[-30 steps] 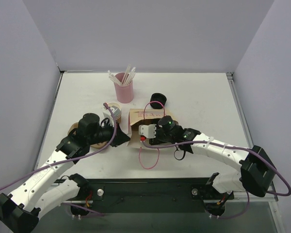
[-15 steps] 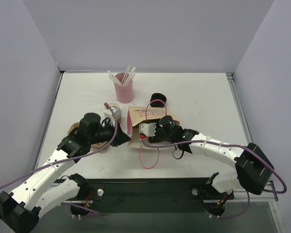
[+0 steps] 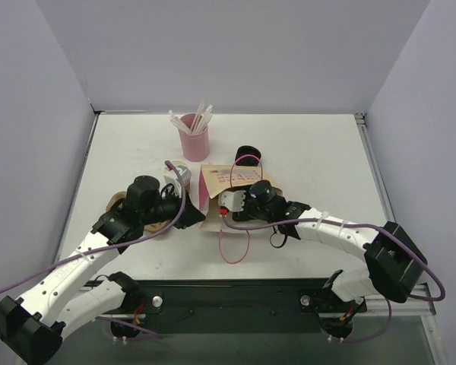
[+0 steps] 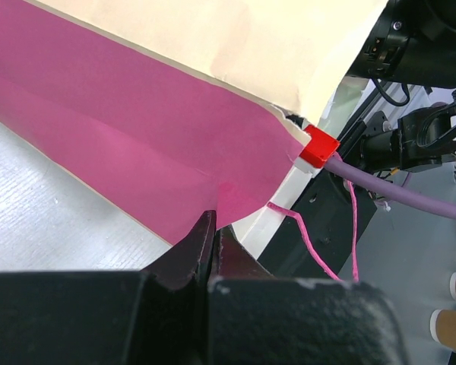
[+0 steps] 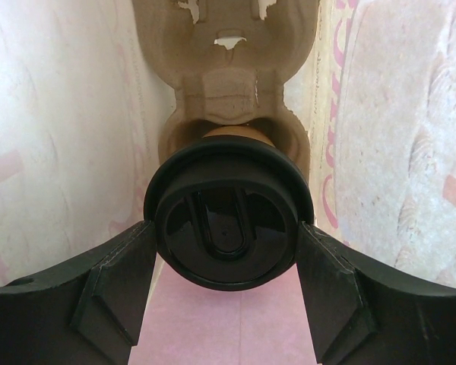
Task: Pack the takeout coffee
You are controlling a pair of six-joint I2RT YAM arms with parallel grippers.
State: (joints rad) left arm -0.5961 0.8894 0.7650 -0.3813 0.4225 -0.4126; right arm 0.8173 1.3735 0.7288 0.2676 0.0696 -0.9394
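Note:
The pink-and-cream paper bag point(image 3: 232, 180) lies on its side at the table's middle. My right gripper point(image 3: 229, 202) reaches into its open mouth. In the right wrist view my right gripper point(image 5: 225, 232) is shut on the takeout coffee point(image 5: 226, 201). Both fingers press the rim of its black lid, and a strip of brown cup shows behind. It sits at a pocket of the moulded-pulp carrier point(image 5: 228, 68) deep in the bag. My left gripper point(image 3: 197, 216) is shut on the bag's pink edge point(image 4: 220, 201), with the left gripper point(image 4: 212, 232) pinching it flat.
A pink cup of white straws point(image 3: 194, 137) stands at the back. A black lidded cup point(image 3: 248, 157) lies behind the bag. Another small cup point(image 3: 180, 176) stands by my left wrist. A brown round thing point(image 3: 121, 204) lies under the left arm. The bag's pink string handle point(image 3: 232, 247) loops toward me.
The bag's upper side has lifted, and its pink-and-cream face now shows. My right gripper has gone a little toward the back. The left gripper has kept its hold.

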